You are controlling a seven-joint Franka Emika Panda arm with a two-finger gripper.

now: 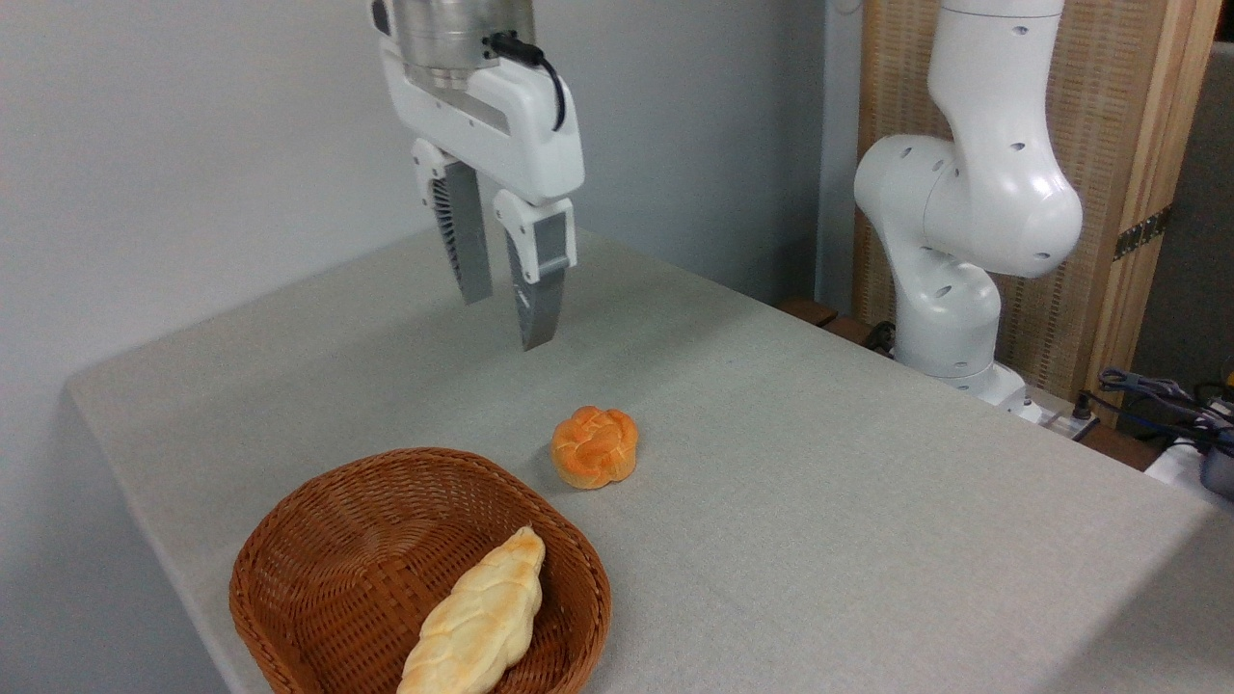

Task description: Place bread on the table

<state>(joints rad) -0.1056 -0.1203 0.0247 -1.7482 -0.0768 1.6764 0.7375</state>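
Observation:
The bread, a small round orange-golden bun with a knotted top, rests upright on the grey-beige cloth of the table, just right of the basket's far rim. My gripper hangs well above and to the upper left of it, open, with nothing between its two fingers. Clear air separates the fingertips from the bread.
A brown wicker basket stands at the table's front left and holds a long pale braided loaf. The arm's white base stands beyond the table's far right edge, with cables at the far right.

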